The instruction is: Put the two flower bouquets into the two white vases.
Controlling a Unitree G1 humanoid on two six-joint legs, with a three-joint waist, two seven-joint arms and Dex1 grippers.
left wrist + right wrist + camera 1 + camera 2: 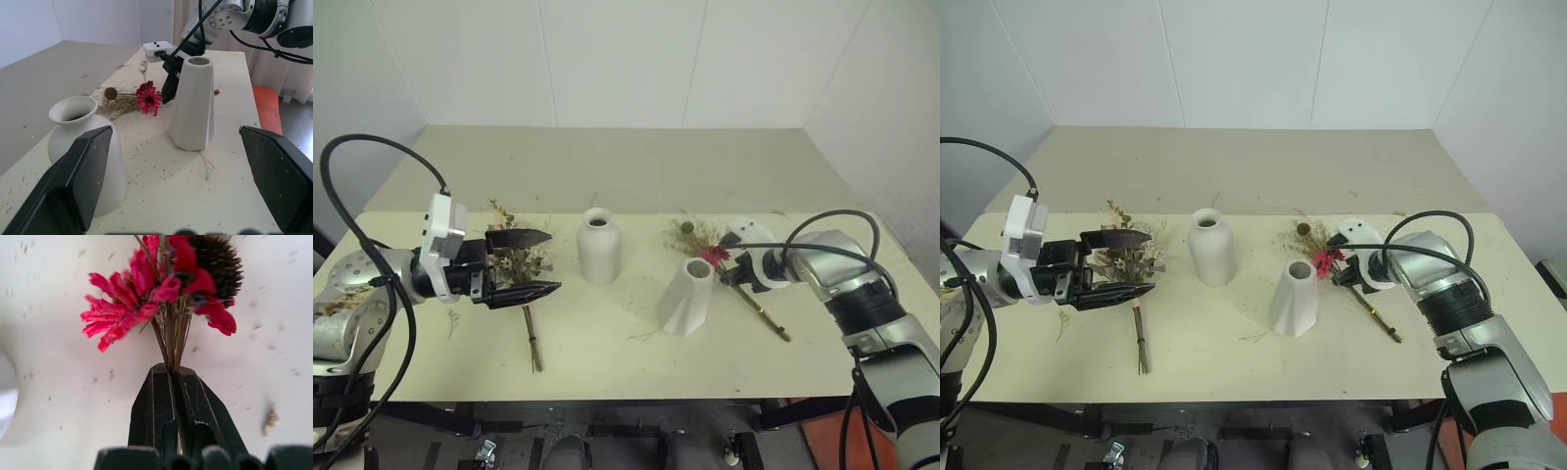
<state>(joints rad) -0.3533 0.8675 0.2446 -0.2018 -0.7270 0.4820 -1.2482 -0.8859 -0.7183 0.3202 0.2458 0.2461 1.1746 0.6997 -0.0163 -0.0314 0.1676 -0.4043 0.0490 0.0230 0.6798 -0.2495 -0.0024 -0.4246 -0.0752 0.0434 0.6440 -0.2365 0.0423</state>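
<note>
On the left of the bench [607, 343], the left tool [521, 265] is held level above the surface with its two black fingers spread wide apart, gripping nothing. The pale bouquet [517, 260] of cream and pink blooms with green leaves lies flat on the bench just under and behind those open fingers, its brown stem running back toward the near edge; contact between fingers and blooms cannot be confirmed. Right of it, the rounded white vase [598, 247] stands upright with its mouth open and clear of flowers, well apart from the left tool. Further right and nearer the front edge, the faceted white vase [688, 295] stands on its base, narrowing toward its mouth, also without flowers in it. Just beside and behind this vase lies the red bouquet [712, 254]: the magenta-red daisy head sits close to the vase mouth, a brown seed ball and beige grasses spread behind it, and the stem extends toward the right front of the bench. The right tool [176, 375] is angled down onto this bouquet with its fingers pressed together on the bundled stems directly below the red blooms, as the right wrist view shows plainly. The bouquet appears to rest on the bench. Fine dried plant debris is scattered across the bench surface around both vases.
</note>
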